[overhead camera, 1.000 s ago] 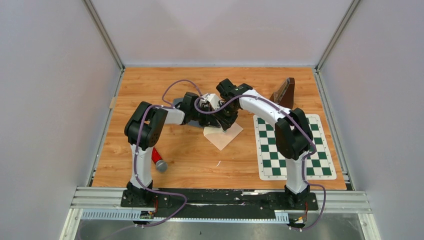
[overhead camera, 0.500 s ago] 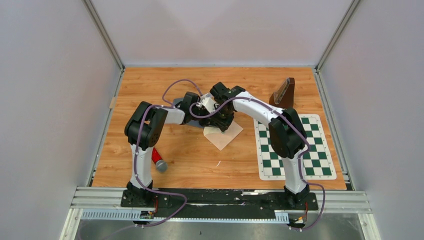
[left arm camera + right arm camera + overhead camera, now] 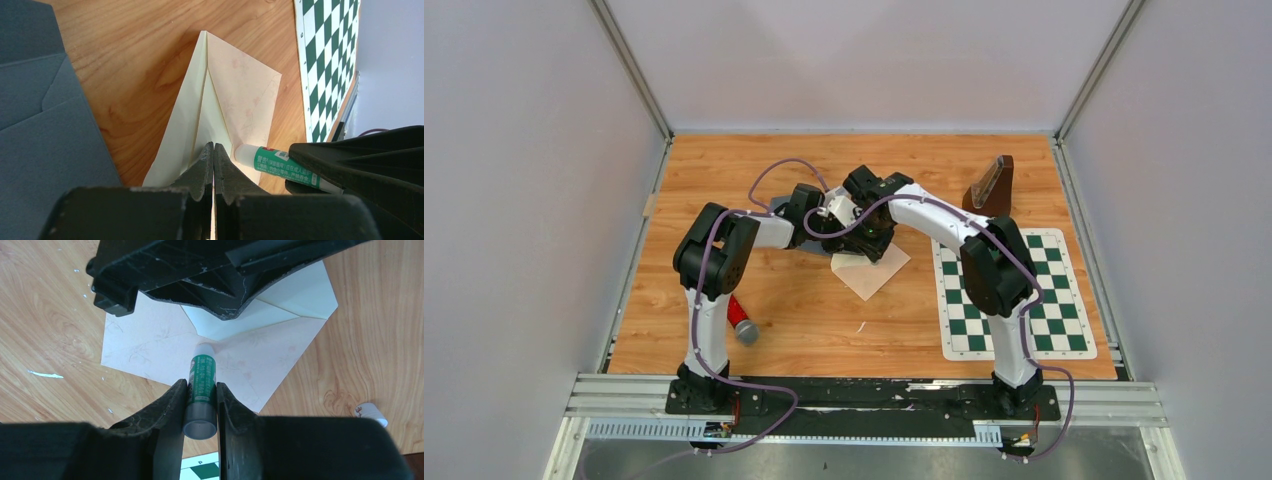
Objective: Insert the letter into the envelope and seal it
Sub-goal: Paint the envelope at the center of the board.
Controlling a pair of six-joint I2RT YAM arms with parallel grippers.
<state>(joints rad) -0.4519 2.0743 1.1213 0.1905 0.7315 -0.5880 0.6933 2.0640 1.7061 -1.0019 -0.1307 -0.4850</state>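
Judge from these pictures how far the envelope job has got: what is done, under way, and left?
Done: no loose letter is in view, so it is probably inside the envelope, though that is hidden. In hand: the left gripper pinches the flap up while the right gripper holds the glue stick with its tip on the envelope. Left: finish gluing, fold the flap down, press it shut.

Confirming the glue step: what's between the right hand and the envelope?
The green glue stick, held by the right hand, its white tip at the envelope; the right wrist view shows it.
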